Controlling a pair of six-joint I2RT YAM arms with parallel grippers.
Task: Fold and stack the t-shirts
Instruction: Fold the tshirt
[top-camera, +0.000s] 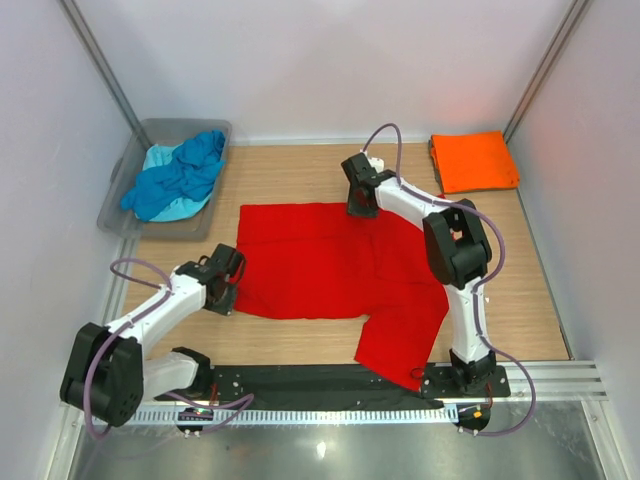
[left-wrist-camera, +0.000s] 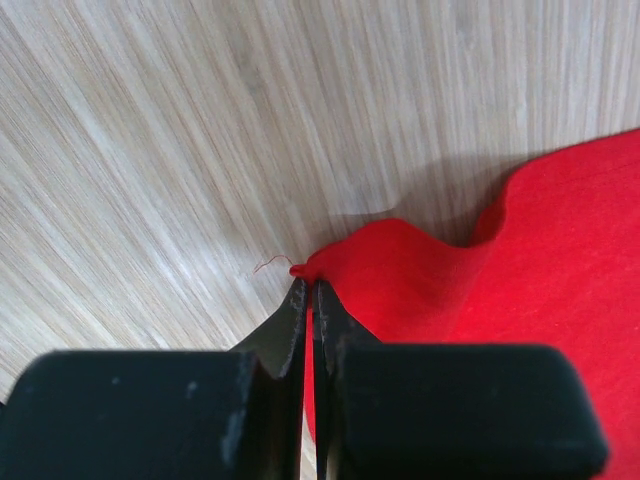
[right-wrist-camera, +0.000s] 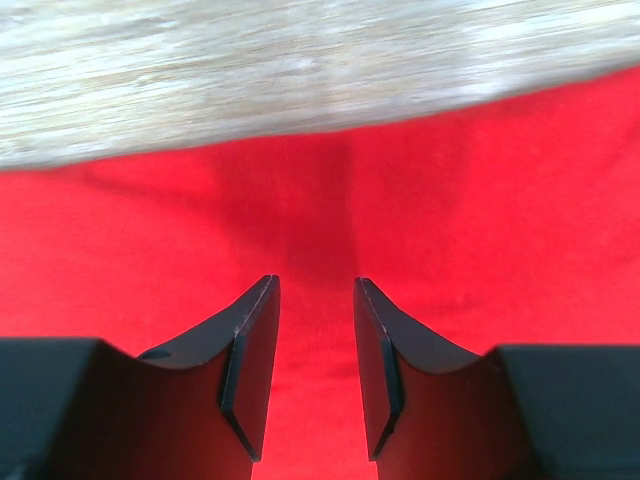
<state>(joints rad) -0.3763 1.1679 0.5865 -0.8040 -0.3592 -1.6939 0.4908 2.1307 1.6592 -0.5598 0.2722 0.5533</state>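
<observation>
The red shirt (top-camera: 310, 260) is lying spread flat on the middle of the table (top-camera: 290, 175), one part reaching the near edge by the right arm's base; the left gripper (top-camera: 222, 285) is sitting at the shirt's left edge, its fingers (left-wrist-camera: 290, 335) pressing together and pinching a small peak of red hem just above the wood; the right gripper (top-camera: 360, 203) is hovering at the shirt's far edge, jaws standing apart, red cloth lying flat beneath the gap, nothing pinched; the orange shirt (top-camera: 474, 161) is lying folded in the far right corner, its near left corner almost touching the red shirt; the blue shirt (top-camera: 178, 180) and turquoise shirt (top-camera: 160, 157) are lying crumpled together in the tub (top-camera: 116, 200) at the far left.
</observation>
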